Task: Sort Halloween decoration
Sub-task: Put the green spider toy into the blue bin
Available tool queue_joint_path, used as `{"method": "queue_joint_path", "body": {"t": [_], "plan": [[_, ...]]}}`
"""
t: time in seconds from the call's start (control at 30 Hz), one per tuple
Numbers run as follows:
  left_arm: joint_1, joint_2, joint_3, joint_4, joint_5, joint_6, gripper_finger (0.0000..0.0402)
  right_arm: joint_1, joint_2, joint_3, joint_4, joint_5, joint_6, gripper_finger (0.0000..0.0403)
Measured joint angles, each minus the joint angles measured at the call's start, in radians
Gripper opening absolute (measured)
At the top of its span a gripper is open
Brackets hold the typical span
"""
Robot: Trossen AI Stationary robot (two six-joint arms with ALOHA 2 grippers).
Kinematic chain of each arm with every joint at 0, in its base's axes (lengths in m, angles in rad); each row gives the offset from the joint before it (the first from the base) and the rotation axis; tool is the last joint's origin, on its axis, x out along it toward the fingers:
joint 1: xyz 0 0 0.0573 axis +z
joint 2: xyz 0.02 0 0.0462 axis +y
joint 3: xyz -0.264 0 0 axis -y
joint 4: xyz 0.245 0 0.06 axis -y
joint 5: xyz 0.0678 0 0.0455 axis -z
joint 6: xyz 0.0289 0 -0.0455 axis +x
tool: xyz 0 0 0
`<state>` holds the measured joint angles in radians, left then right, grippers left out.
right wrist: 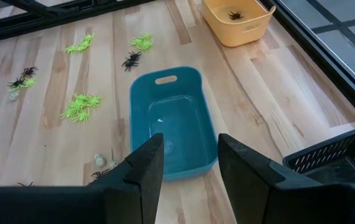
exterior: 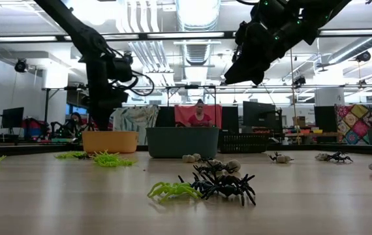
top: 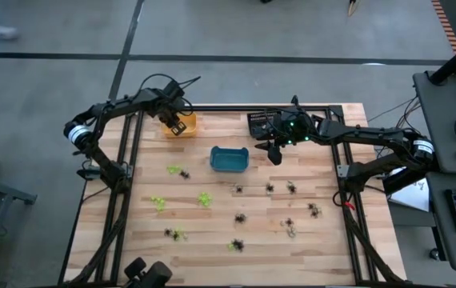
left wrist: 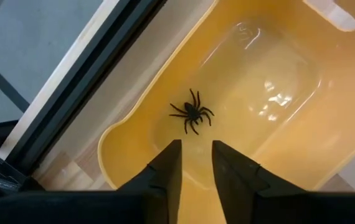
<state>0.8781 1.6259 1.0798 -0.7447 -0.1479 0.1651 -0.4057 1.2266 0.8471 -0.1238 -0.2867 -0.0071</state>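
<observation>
- Left end effector (left wrist: 195, 163) hangs over the orange bin (top: 182, 126) at the far left of the bench (top: 212, 248). Its fingers stand apart with nothing between them: released. A black spider (left wrist: 192, 113) lies on the bin floor just below the fingertips, most likely placed there by colour.
- Orange bin sits at the bench's back edge beside the frame rail, well clear of the loose pile; a sensible spot, since a drop there cannot disturb unsorted pieces.
- Teal bin (right wrist: 172, 121) stands near mid-bench, behind the scattered trinkets. The right wrist view shows it empty, so no colour has gone in yet.
- Loose trinkets spread over the front half of the bench: green spiders (top: 205, 198) toward the left, black spiders (top: 241, 218) toward the middle and right, a few pale pieces (exterior: 232, 166) among them. Sorting looks barely begun.
- Right end effector (right wrist: 189, 163) hovers to the right of the teal bin, fingers apart, holding nothing; judged waiting or about to reach for a piece.
- Black basket (right wrist: 342, 158) sits at the back right beside the right arm; contents cannot be seen.
</observation>
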Motion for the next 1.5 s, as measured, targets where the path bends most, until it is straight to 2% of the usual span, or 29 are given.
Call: {"method": "queue_joint_path", "body": {"t": [0.17, 0.3, 0.43, 0.57, 0.77, 1.1, 1.2, 1.5], "plan": [[-0.004, -0.038, 0.003, -0.023, 0.015, -0.045, 0.0085, 0.000, 0.000, 0.000, 0.001, 0.000, 0.031, 0.0143], [-0.025, -0.101, 0.003, -0.041, 0.110, -0.066, 0.0086, 0.000, 0.000, 0.000, 0.001, 0.000, 0.051, 0.0143], [-0.075, -0.176, -0.004, -0.038, 0.192, -0.075, 0.0086, 0.000, 0.000, 0.000, 0.002, 0.000, 0.052, 0.0143], [-0.153, -0.243, -0.008, -0.034, 0.200, -0.093, 0.0086, 0.000, 0.000, 0.000, 0.002, 0.000, 0.052, 0.0143], [-0.316, -0.307, -0.009, -0.024, 0.218, -0.106, 0.0086, 0.017, -0.001, 0.019, -0.019, -0.001, 0.085, 0.0143], [-0.675, -0.340, -0.039, 0.001, 0.230, -0.098, 0.0086, 0.132, -0.003, 0.130, -0.239, -0.002, 0.052, 0.0143], [-0.784, -0.340, -0.064, 0.054, 0.228, -0.118, 0.0086, 0.188, -0.003, 0.142, -0.300, -0.003, 0.059, 0.0143], [-1.031, -0.337, -0.165, 0.234, 0.100, -0.224, 0.0086, 0.366, -0.003, 0.130, -0.345, -0.001, 0.118, 0.0143]]}}
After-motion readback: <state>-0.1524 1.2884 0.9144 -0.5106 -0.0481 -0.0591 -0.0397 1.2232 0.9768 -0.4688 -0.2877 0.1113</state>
